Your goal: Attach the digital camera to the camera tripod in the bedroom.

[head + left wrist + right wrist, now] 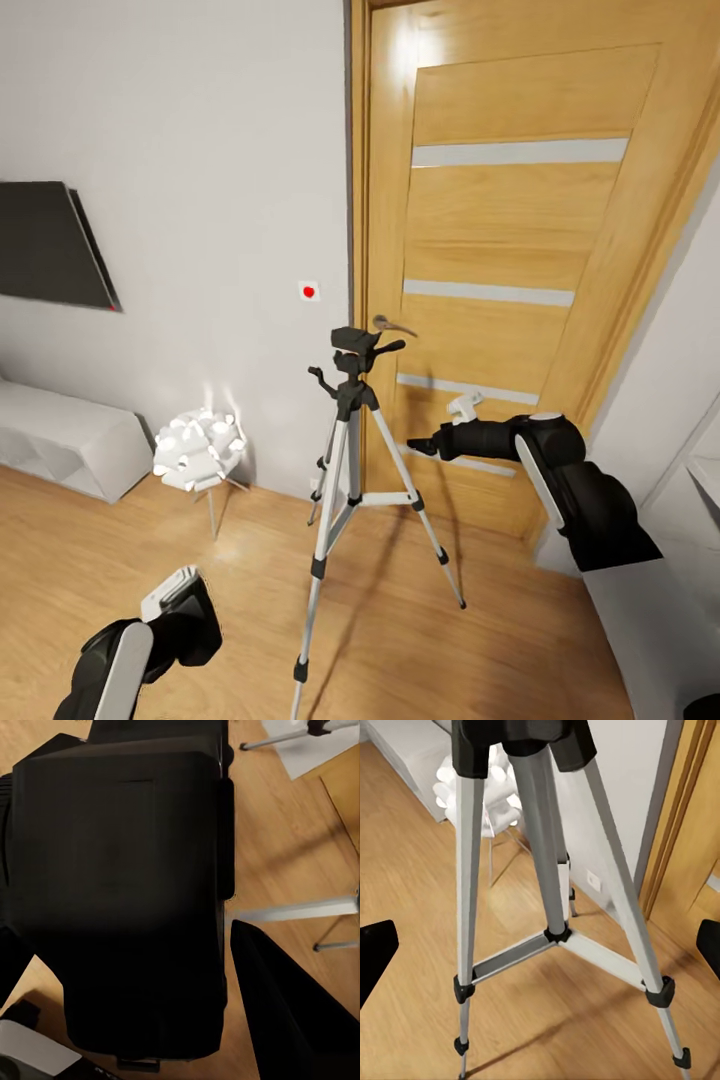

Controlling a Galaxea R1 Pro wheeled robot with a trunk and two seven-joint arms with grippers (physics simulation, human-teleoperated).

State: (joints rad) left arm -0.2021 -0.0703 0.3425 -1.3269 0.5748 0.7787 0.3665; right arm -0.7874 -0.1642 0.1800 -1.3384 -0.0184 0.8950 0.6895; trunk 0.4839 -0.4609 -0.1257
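The camera tripod [345,470] stands on the wood floor in front of the door, silver legs spread and black head [356,342] bare on top. In the right wrist view its legs [540,870] rise close ahead. My right gripper [418,446] hovers just right of the tripod at upper-leg height, open, with its fingertips [375,956] wide apart at the frame's sides. Low at the left, my left gripper [190,620] is shut on the digital camera [120,885], whose black body sits between the dark fingers [289,1020].
A wooden door [520,250] with a metal handle [392,324] is right behind the tripod. A white spiky ornament on a thin stand [198,450] and a low grey bench [60,440] stand at the left wall, under a black screen [50,245]. White furniture [660,620] is at the right.
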